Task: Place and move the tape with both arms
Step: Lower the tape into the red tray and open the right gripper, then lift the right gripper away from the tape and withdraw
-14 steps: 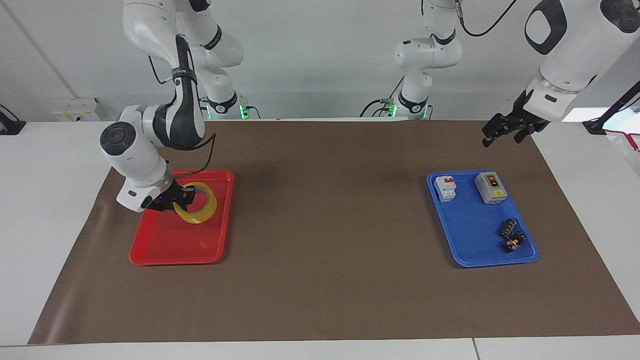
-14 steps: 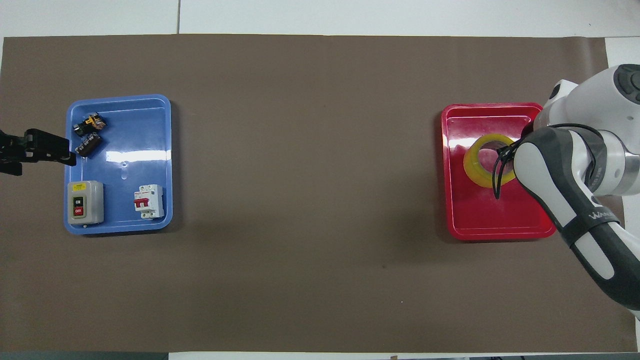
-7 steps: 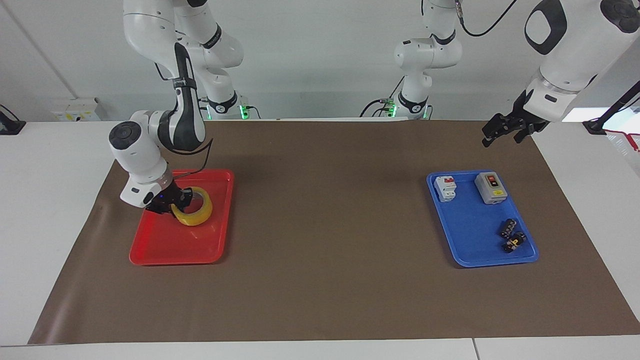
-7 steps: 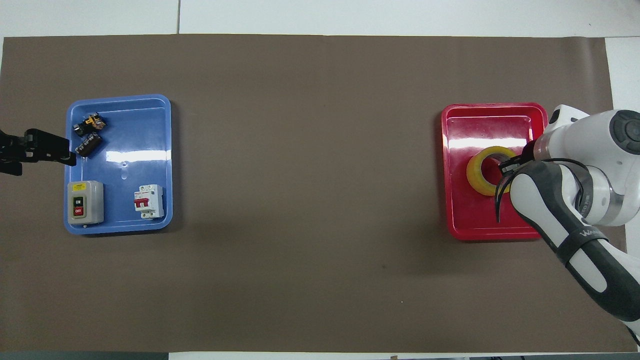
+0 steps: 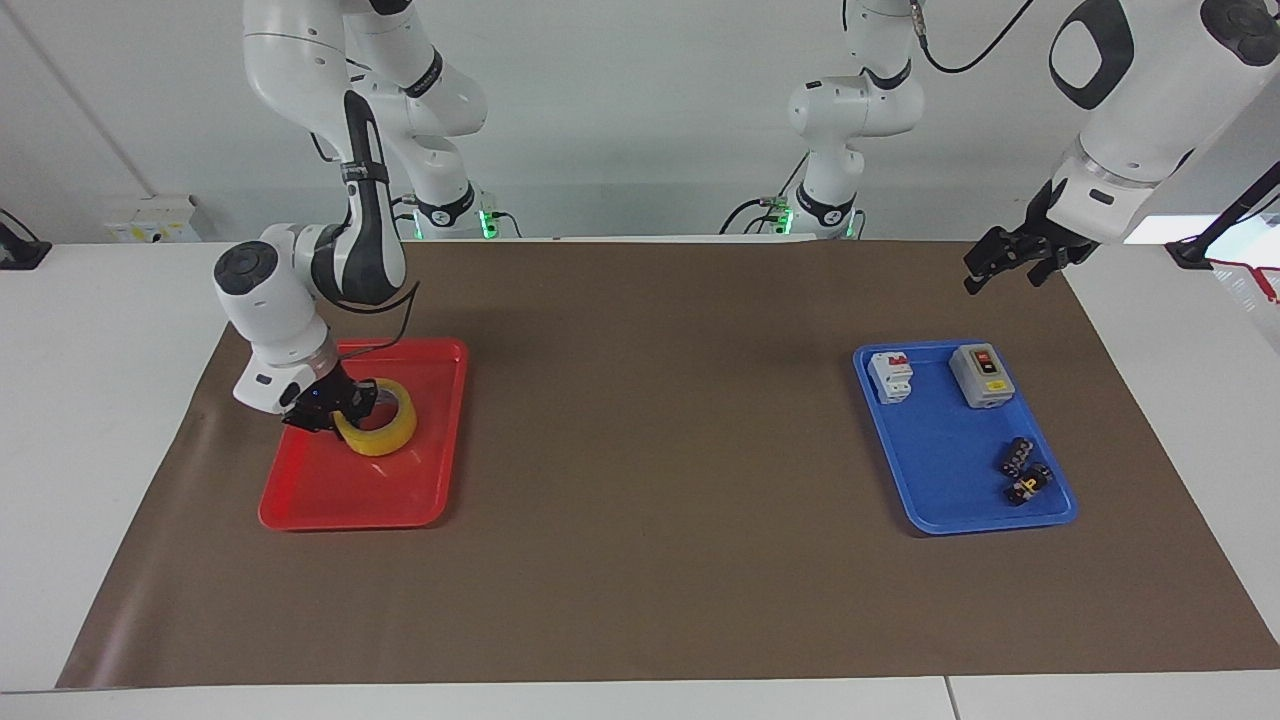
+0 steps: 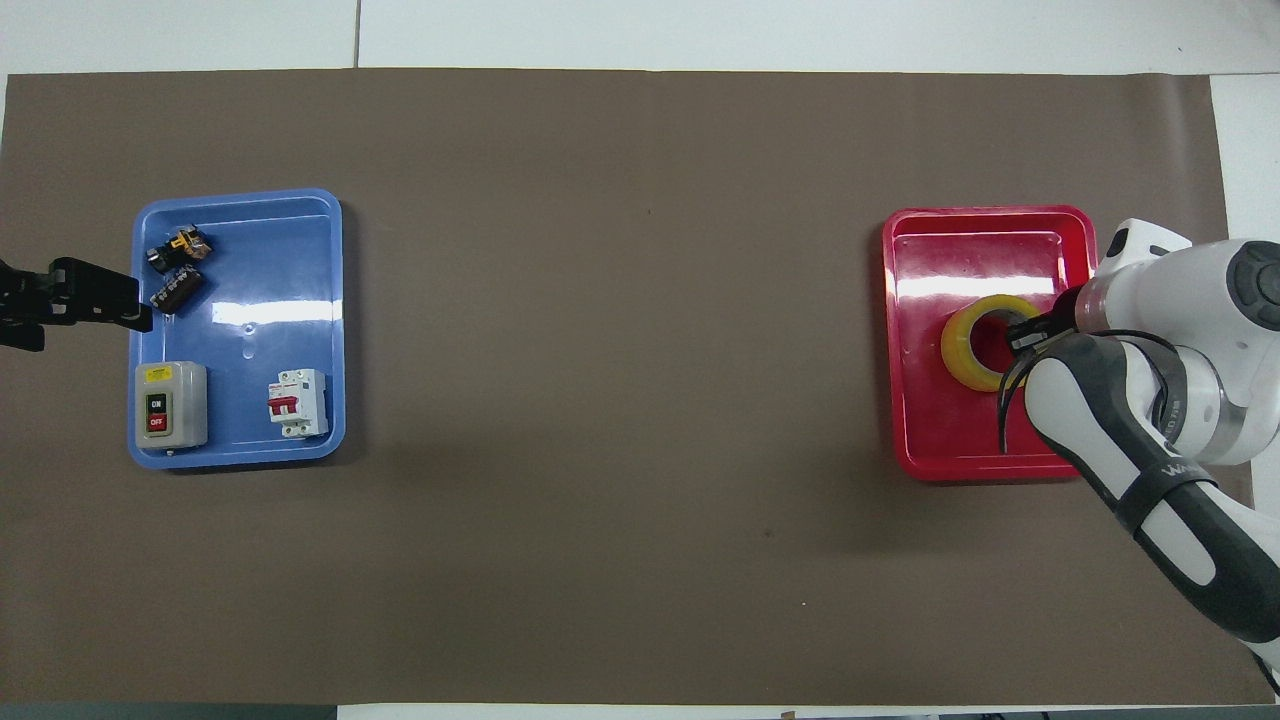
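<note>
Facing view: the right gripper [image 5: 345,405] is down in the red tray [image 5: 330,495], its fingers pinched shut on the wall of the tape roll [image 5: 385,432] at the roll's nine o'clock. The roll sits low over the tray's upper half, tilted a little; whether it rests on the tray floor I cannot tell. The left gripper [image 5: 1010,258] hangs spread wide and empty above the mat [image 5: 650,400], at about one o'clock of the blue tray [image 5: 940,500], waiting.

Overhead view: the yellow roll lies mid-tray in the red tray, at roughly three o'clock of the picture, with the right gripper's tips on its rim at three o'clock. The blue tray holds a switch box [image 6: 170,404], a circuit breaker [image 6: 298,402] and small black connectors [image 6: 178,270].

By my reading the tape is gripped and has been lowered into the red tray; letting go of it there remains
</note>
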